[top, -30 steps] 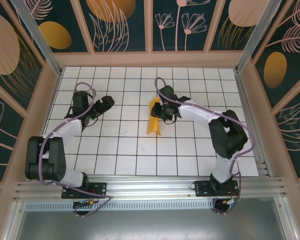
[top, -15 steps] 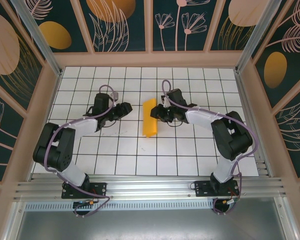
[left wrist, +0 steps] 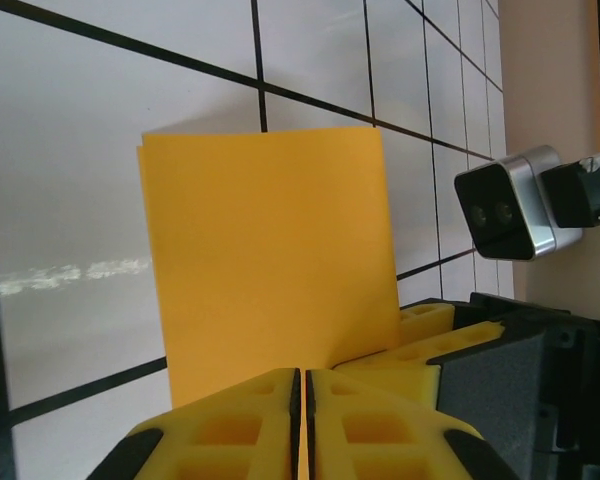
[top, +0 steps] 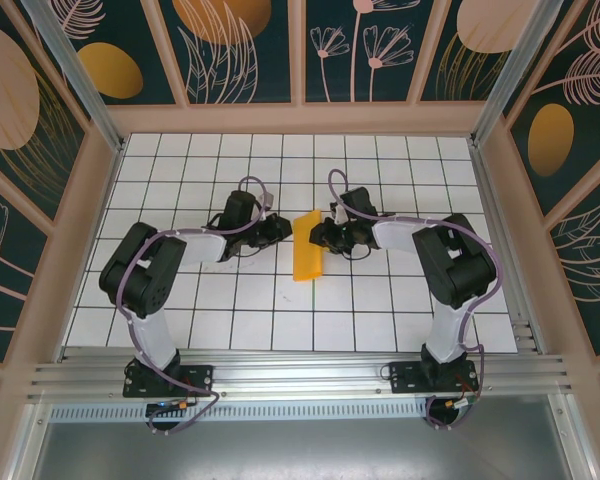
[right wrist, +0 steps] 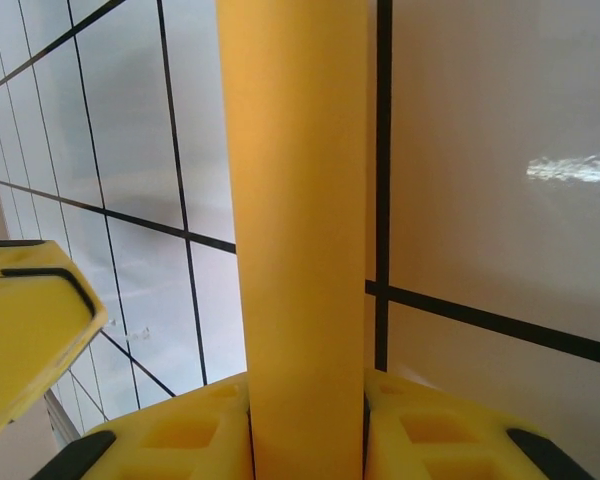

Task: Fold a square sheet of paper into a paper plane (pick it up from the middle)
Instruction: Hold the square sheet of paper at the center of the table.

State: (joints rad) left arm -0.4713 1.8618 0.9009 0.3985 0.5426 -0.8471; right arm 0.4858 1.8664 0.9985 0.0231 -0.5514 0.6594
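Observation:
The square sheet of paper (top: 307, 245) is orange-yellow, bent over on itself, and stands just off the white grid table (top: 380, 300) at mid-table. My right gripper (top: 318, 236) holds it from the right. In the right wrist view the paper (right wrist: 300, 200) rises as a rounded band out from between the gripper (right wrist: 305, 400) pads. My left gripper (top: 283, 229) is at the sheet's left edge, shut. In the left wrist view its fingertips (left wrist: 300, 375) meet in front of the paper's flat face (left wrist: 270, 260), whose lower edge is hidden behind them. I cannot tell whether they pinch it.
Wooden walls with dark flowered panels (top: 300, 50) enclose the table on three sides. An aluminium rail (top: 300, 375) runs along the near edge by the arm bases. The right wrist camera (left wrist: 505, 210) sits close behind the paper.
The left arm swung right from the table's left side to the sheet, and its gripper closed on the way. The right gripper kept hold of the paper, shifting it slightly.

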